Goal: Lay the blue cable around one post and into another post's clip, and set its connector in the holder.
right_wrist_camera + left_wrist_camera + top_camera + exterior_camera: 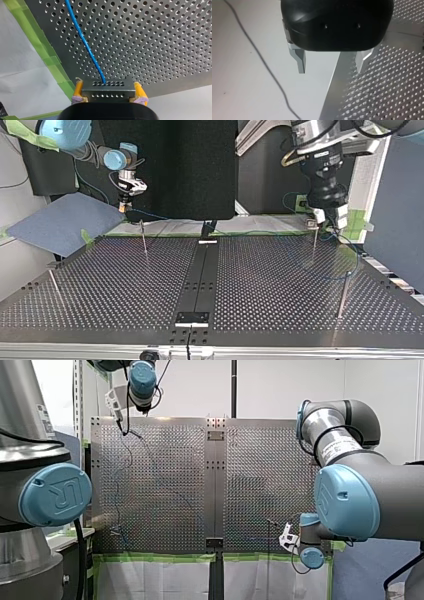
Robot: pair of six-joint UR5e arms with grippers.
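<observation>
At the near right edge my right gripper pinched the connector, its blue cable leading off to the left; my left gripper stood spread.

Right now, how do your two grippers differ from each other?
My left gripper has bare metal fingers; my right gripper has yellow pads. The left's fingers stand apart with nothing between them; the right's are shut on the connector of the blue cable. Both have a black body and two fingers.
</observation>
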